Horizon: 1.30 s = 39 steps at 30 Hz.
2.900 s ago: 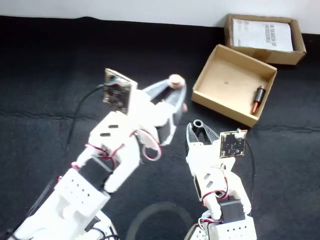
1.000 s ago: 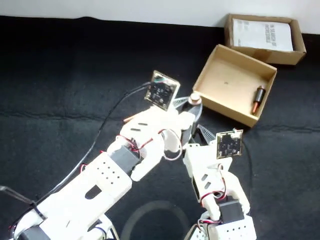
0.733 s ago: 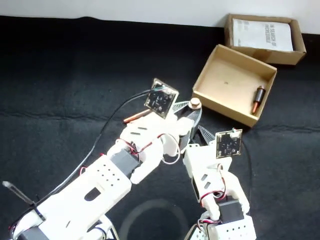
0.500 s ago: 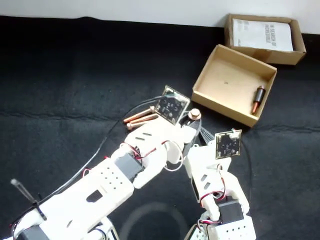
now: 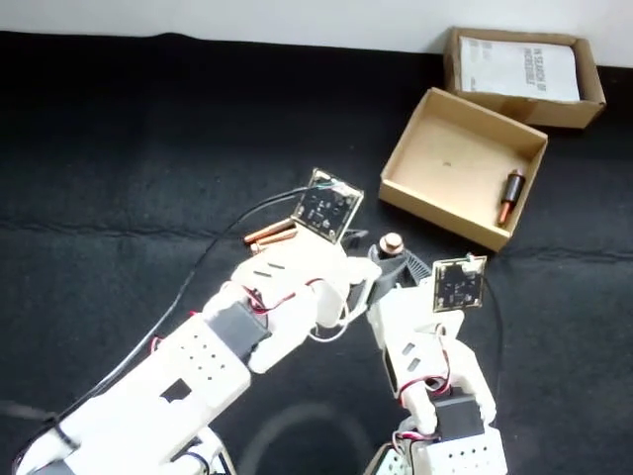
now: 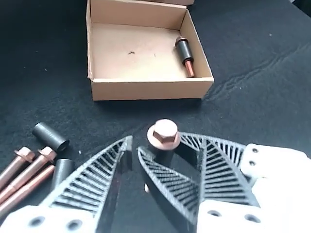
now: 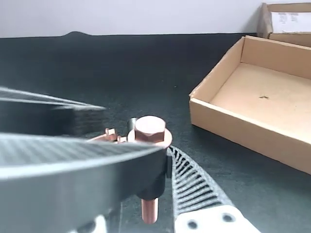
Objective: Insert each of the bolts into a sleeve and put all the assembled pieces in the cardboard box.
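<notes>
Right gripper [image 7: 163, 162]: clamping an upright black cylindrical sleeve [image 6: 164, 154], now carrying the copper hex-head bolt [image 6: 163, 133] that the left gripper was holding earlier. Left gripper [image 6: 134, 145]: fingers opening wide, gripping nothing, just beside the sleeve. Open brown cardboard box [image 5: 435, 220]: lying at one o'clock, holding one assembled piece [image 5: 510, 196]. Loose copper bolts [image 5: 270, 236]: lying at nine o'clock.

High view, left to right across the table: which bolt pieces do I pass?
Loose copper bolts → upright copper bolt in a black sleeve → assembled bolt-and-sleeve piece inside the open cardboard box.
</notes>
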Motion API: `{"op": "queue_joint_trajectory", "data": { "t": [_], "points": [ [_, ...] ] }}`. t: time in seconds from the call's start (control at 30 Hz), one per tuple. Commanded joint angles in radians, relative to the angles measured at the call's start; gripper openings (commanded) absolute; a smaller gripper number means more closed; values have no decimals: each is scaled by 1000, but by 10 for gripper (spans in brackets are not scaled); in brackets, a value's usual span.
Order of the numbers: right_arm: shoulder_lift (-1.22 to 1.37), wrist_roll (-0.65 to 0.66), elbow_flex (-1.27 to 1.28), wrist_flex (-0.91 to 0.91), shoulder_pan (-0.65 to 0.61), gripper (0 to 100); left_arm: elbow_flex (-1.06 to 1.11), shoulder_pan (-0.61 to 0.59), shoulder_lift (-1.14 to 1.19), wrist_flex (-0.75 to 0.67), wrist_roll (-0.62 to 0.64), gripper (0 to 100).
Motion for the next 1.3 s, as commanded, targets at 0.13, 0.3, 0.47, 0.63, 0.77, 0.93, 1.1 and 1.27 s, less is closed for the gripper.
{"op": "queue_joint_trajectory", "data": {
  "t": [0.13,0.3,0.47,0.63,0.77,0.93,1.1,1.27],
  "points": [
    [-19,-6,65,-4,58,7,-65,-39,-208,190,5,217],
    [-12,-6,48,-1,59,7,-61,-166,-366,235,6,216],
    [-10,-6,-61,73,58,7,-61,-306,-496,324,6,216],
    [-8,-3,-159,136,59,7,-61,-395,-588,439,6,161],
    [-7,72,-246,154,59,7,-19,-460,-654,482,5,32],
    [73,95,-392,156,61,7,133,-565,-803,480,5,11],
    [303,87,-590,156,108,7,321,-639,-1026,480,3,9],
    [536,87,-783,156,174,7,447,-690,-1067,480,3,9]
  ]
}}
